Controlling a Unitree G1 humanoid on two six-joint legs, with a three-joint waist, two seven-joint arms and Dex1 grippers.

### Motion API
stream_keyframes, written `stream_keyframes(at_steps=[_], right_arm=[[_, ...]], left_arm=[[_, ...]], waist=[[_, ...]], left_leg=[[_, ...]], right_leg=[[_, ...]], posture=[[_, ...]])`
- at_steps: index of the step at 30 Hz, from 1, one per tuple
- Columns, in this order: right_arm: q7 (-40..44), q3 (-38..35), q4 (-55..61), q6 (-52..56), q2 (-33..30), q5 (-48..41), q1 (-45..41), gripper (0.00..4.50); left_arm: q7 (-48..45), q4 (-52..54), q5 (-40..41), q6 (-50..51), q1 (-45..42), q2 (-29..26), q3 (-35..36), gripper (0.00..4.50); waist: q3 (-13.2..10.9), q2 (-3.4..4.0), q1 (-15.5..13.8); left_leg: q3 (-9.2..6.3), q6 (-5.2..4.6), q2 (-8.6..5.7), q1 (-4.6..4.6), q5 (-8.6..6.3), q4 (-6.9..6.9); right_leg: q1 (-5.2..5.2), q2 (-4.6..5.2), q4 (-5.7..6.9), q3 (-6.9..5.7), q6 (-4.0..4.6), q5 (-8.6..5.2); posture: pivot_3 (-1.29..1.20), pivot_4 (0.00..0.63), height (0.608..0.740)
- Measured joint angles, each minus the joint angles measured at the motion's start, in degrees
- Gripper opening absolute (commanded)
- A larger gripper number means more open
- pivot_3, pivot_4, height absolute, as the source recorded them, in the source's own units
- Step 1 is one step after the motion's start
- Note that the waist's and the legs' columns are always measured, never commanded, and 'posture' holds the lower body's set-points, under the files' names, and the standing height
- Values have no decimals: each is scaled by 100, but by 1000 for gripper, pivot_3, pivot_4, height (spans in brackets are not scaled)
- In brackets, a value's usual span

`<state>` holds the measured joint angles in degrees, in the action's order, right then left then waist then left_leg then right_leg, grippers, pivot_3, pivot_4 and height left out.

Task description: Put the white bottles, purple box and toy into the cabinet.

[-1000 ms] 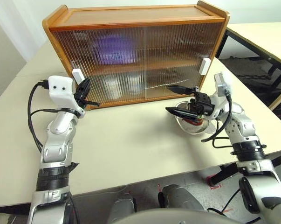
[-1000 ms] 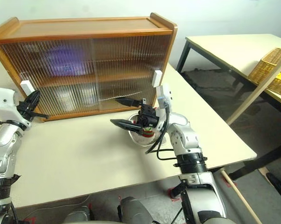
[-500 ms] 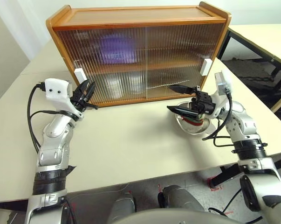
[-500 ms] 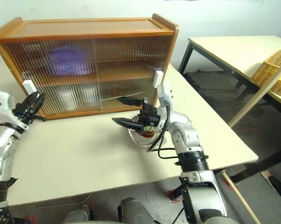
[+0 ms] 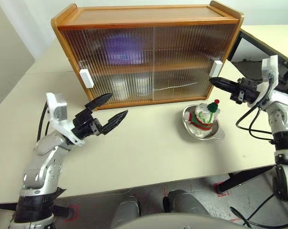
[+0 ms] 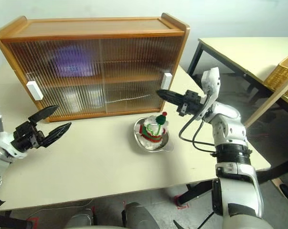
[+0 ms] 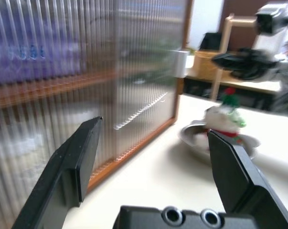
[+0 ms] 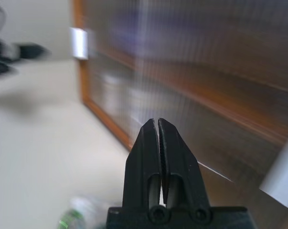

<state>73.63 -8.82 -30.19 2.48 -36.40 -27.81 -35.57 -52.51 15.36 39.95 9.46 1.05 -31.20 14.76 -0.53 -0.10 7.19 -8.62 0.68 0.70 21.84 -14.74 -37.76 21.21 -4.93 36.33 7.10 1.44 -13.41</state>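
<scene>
Plush toy (image 5: 204, 114) sits in shiny rnd steel bowl (image 5: 191, 132).

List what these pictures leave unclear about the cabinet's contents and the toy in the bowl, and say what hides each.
- Purple box, upper shelf: a blur behind the cabinet's ribbed doors; its print is unreadable.
- White bottles, lower shelf: pale smears through the same doors in both eye views; their count and labels are unclear.
- Toy: its lower part sits below the bowl's rim.
- Left wrist view: toy and doors are blurred.
</scene>
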Motion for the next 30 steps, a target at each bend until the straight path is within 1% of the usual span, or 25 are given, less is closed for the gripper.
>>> stream_keyframes(at_steps=[2,6,9,15,23,30], right_arm=[[-126,-2,-215,-180,-32,186,-36,21],[-578,-2,-630,-507,-54,583,-247,21],[-843,0,-789,-628,-23,752,-453,21],[-1452,34,-1228,-1225,134,1199,-797,21],[-1734,244,-1665,-1281,82,1721,-975,21],[-1949,258,-1773,-1357,54,1835,-1092,21]], left_arm=[[-102,101,121,75,165,-105,66,4500],[-162,154,79,186,437,-300,90,4500],[-147,171,29,190,482,-308,81,4500],[-135,196,-120,190,535,-318,35,4500],[-134,289,-176,189,596,-319,27,4500],[-117,391,-278,189,651,-261,-190,4500]], waist=[[-1,4,23],[0,22,79],[0,24,93],[-1,27,93],[0,29,76],[0,31,77]], left_leg=[[0,0,3,-1,0,0],[-1,-1,6,-1,0,-1],[-2,-1,9,0,0,1],[-1,-5,17,9,-3,6],[1,-9,25,16,-9,10],[4,-9,27,14,-10,9]], right_leg=[[0,0,0,0,-2,0],[4,1,0,2,-6,1],[6,1,0,1,-6,1],[17,1,-1,2,2,6],[24,2,-2,1,3,4],[24,1,-1,1,4,5]], posture=[[-196,7,740],[-191,7,740],[-186,5,740],[-175,6,740],[-167,0,740],[-167,0,740]])
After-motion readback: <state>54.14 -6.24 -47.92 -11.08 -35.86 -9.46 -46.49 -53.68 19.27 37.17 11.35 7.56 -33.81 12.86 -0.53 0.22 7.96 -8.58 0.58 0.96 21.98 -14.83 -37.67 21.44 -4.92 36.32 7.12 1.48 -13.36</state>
